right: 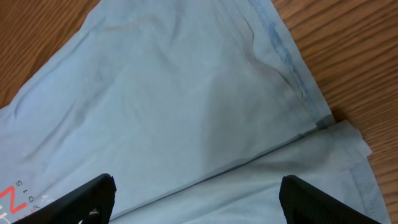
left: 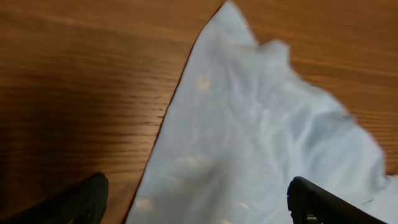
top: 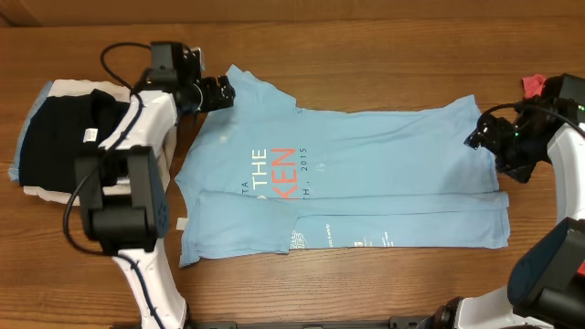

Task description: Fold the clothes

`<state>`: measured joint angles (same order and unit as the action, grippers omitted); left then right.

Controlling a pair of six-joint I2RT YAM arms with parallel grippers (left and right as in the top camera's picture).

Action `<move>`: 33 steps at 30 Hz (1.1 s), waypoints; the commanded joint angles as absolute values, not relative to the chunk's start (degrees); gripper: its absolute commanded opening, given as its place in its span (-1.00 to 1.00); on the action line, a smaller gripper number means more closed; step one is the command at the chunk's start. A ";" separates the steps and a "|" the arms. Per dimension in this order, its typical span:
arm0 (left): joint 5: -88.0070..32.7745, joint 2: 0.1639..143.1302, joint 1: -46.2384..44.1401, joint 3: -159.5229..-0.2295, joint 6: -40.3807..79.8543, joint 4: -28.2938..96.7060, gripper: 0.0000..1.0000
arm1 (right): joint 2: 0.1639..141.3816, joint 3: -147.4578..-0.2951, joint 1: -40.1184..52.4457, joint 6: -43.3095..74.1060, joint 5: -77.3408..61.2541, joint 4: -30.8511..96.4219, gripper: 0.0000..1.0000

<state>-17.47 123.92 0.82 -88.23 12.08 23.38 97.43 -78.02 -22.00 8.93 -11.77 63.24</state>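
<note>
Sky-blue T-shirt [top: 384, 164] flat mid-desk [top: 384, 46], near edge folded over. Left end effector [top: 224, 91] released over sleeve tip; right end effector [top: 477, 137] released over hem corner. Bare wood beyond far edge; black garment [top: 55, 137] beside left arm.

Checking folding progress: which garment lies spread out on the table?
The light blue T-shirt with coral lettering, in the middle; the black garment at left sits folded, and the red one barely shows.
</note>
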 commanded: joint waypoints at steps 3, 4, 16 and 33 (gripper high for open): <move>-18.48 128.16 0.73 -89.97 13.98 22.09 0.81 | 96.12 -79.57 -21.91 8.49 -11.03 63.24 0.76; -18.50 128.73 0.71 -89.97 14.00 22.24 0.73 | 96.12 -79.57 -21.91 8.49 -11.00 63.22 0.76; -22.55 130.50 0.89 -89.97 13.98 28.36 -0.78 | 96.12 -79.57 -21.91 8.49 -11.00 63.05 0.75; -23.75 122.32 3.09 -92.53 20.88 31.68 -0.92 | 108.55 -79.48 -21.85 7.03 -10.20 26.52 0.56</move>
